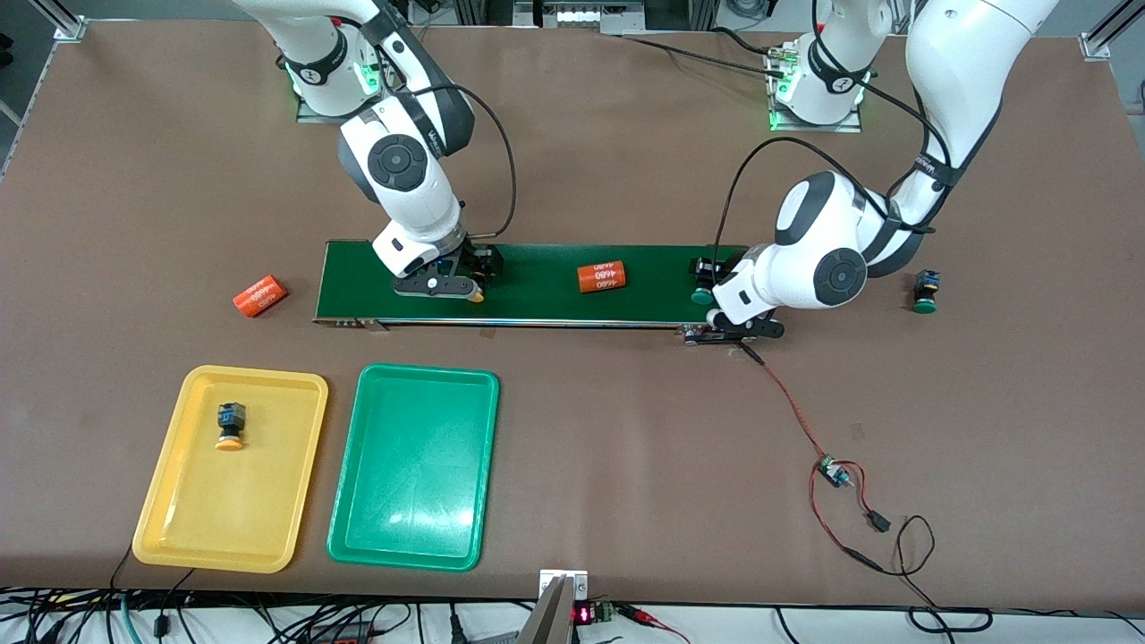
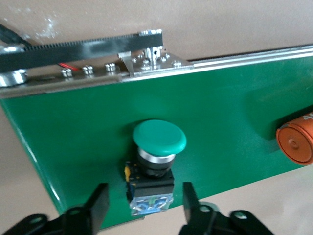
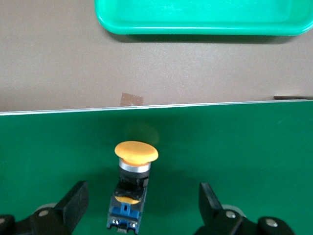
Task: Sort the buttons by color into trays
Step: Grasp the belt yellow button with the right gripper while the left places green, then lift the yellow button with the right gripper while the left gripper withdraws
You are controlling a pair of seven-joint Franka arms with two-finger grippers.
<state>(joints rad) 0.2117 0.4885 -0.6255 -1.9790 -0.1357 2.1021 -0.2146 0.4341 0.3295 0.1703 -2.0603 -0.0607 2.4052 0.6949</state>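
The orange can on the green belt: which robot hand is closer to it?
Left. The left hand sits over the belt's end, fairly near the orange can; the right hand sits farther along the belt.

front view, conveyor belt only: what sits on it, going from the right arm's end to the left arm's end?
Orange-yellow button under the open right gripper → orange cylinder → green button by the left gripper, jaws apart and off it.

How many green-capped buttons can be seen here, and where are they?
2: one green button lies on the conveyor belt between the left gripper's open fingers; another green button lies off the belt's end, on the table.
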